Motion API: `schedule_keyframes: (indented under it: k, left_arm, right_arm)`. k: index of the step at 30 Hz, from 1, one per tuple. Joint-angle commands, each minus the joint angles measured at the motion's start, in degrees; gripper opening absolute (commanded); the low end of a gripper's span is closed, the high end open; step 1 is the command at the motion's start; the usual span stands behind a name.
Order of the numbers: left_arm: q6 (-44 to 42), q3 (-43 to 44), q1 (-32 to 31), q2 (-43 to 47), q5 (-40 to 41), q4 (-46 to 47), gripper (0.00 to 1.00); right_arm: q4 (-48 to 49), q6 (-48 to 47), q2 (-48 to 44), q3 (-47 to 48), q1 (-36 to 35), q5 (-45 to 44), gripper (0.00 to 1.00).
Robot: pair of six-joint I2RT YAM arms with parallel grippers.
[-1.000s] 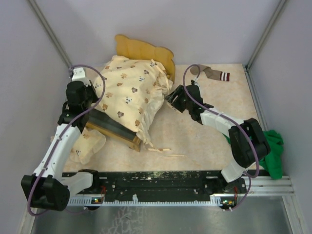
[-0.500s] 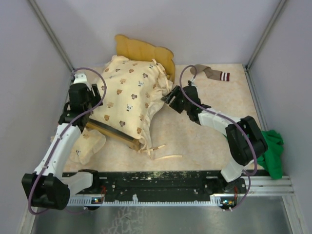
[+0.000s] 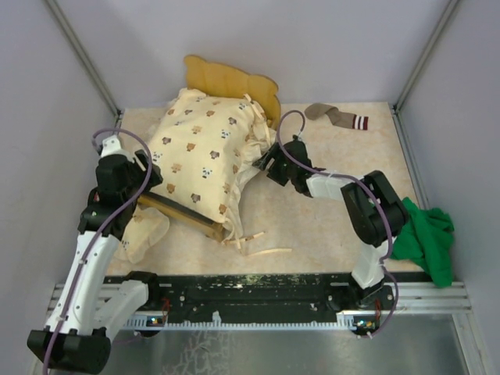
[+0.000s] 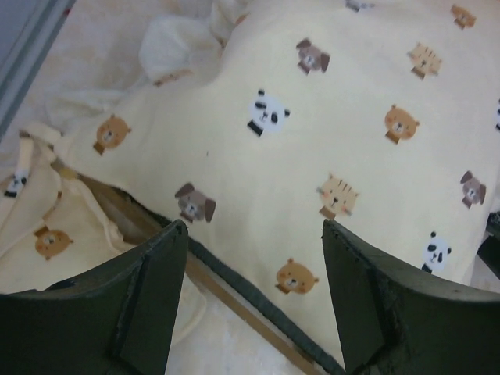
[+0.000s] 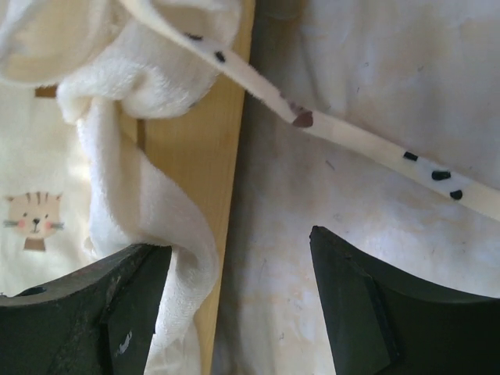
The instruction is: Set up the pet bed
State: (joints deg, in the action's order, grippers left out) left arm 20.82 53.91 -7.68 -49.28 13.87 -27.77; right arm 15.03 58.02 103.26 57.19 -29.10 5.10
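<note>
Soft, even light from above. The overhead view is sharp, with only faint, short shadows under the quilt (image 3: 203, 152) and the arms on the table (image 3: 305, 226), and its walls splay outward toward the corners. The left wrist view is slightly soft, its near fingers (image 4: 148, 305) dark and blurred. The right wrist view is bright, with pale cloth nearly washed out.

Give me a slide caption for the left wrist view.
Open left gripper above the animal-print quilt covering the pet bed.
</note>
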Motion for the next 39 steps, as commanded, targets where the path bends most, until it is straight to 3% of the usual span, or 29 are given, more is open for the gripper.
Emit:
schedule_keyframes:
  k: [1, 5, 9, 14, 24, 30, 36, 39]
  left_arm:
    - [5.61, -5.08, -0.23, 1.5, 0.45, -3.45, 0.74]
    - [6.59, -7.9, -0.27, 1.04, -0.08, -3.49, 0.74]
    - [9.06, -9.34, -0.23, 0.87, 1.52, -3.13, 0.73]
    - [10.82, -10.45, -0.22, 0.41, 1.13, -1.36, 0.72]
    - [12.56, -14.35, -0.24, 0.14, -0.24, 1.19, 0.71]
    - [13.64, -16.01, -0.23, -1.71, -1.5, 2.56, 0.66]
    - [11.62, -16.32, -0.23, -3.72, -5.26, 4.88, 0.58]
    - [10.3, -16.3, -0.23, -4.73, -8.16, 5.8, 0.54]
  right_arm:
    - [7.76, 0.52, 2.93, 5.18, -0.52, -0.5, 0.73]
    - [13.15, 1.36, 4.63, 5.17, -0.52, 2.66, 0.72]
    - [17.49, 4.71, 0.66, 0.57, -0.69, 0.62, 0.72]
    - [14.93, 3.75, -1.46, 1.85, -0.77, -2.22, 0.74]
    - [13.63, 5.44, 9.68, 9.76, -0.77, 1.2, 0.74]
    - [12.67, 6.58, 12.5, 11.17, -0.87, 1.18, 0.59]
    - [6.61, 3.78, 7.82, 7.7, -0.84, -4.8, 0.32]
    - [3.83, 2.15, 3.29, 2.91, -0.87, -7.23, 0.25]
